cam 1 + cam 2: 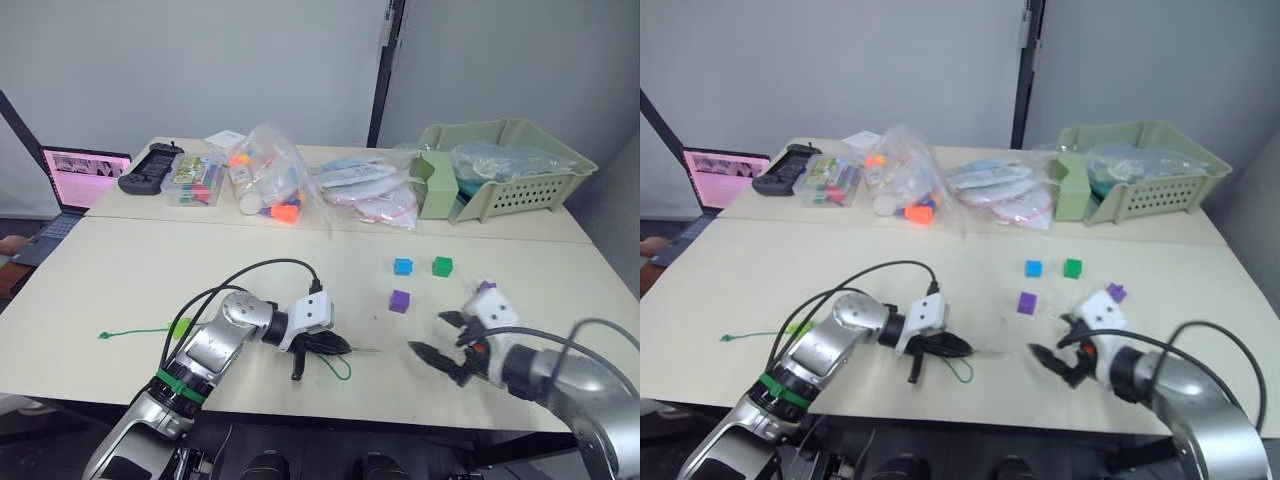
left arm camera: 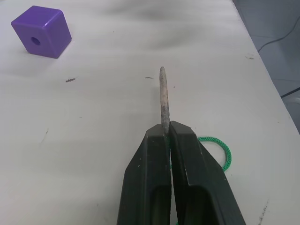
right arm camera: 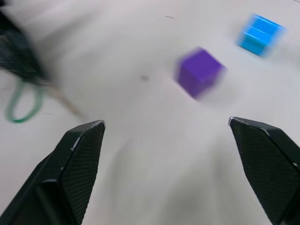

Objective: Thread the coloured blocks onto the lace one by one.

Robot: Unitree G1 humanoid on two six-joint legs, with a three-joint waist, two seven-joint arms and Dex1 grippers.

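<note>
Left arm: we see it reaching low over the worktop, bent at the elbow.
Left end effector (image 1: 322, 347): fingers (image 2: 150, 178) pressed together, pinching the lace (image 2: 164, 101).
Right end effector (image 1: 440, 338): fingers (image 3: 79, 159) spread wide, holding nothing.

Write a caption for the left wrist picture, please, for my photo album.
The left gripper pinches the green lace by its stiff tan tip, a purple block waiting ahead.

place: office or lab | cues: pale tables (image 1: 120, 270), laptop (image 1: 72, 180), grey walls
</note>
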